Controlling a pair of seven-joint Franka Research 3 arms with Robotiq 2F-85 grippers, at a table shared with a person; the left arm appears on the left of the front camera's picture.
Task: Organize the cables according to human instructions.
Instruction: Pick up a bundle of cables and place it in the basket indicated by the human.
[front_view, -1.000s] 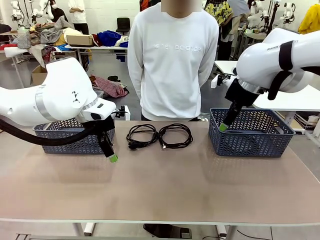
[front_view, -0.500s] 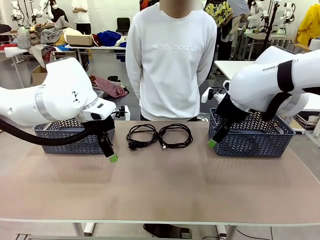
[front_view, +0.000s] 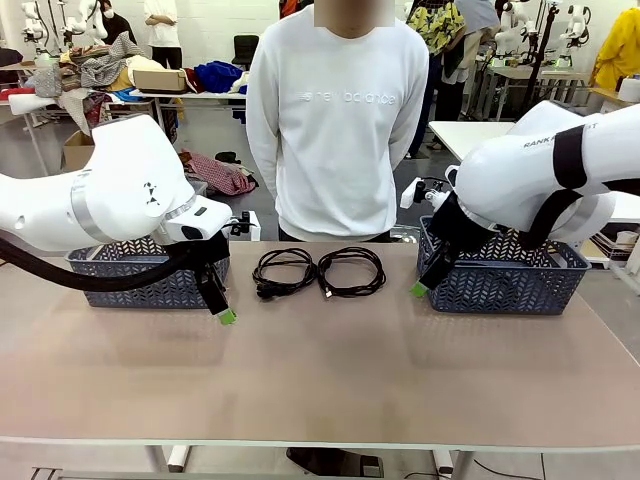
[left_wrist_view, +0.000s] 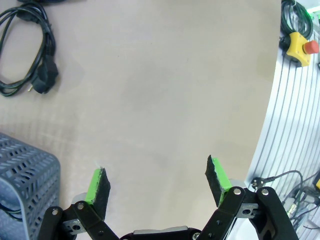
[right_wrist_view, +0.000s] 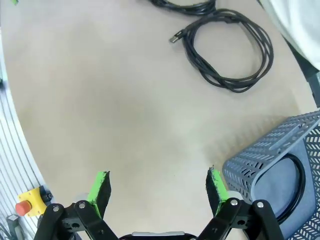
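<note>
Two coiled power cords, the left coil (front_view: 300, 283) and the right coil (front_view: 350, 291), lie side by side at mid far edge of the bench (front_view: 330, 380). The right gripper (front_view: 419, 290), wide open and empty, has left the right basket (front_view: 510, 285); its coil lies leftward. The left gripper (front_view: 227, 317), open, empty and unmoved, sits nearer the left coil.

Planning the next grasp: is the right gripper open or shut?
Open: the right gripper has its green-padded fingers wide apart above the table, nothing between them.

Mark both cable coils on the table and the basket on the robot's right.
Left cable coil (left_wrist_view: 44, 79), left wrist view, its plug.
Right cable coil (right_wrist_view: 232, 87), right wrist view, lower arc of loop.
Right basket (front_view: 510, 285), front view, front wall.
</note>
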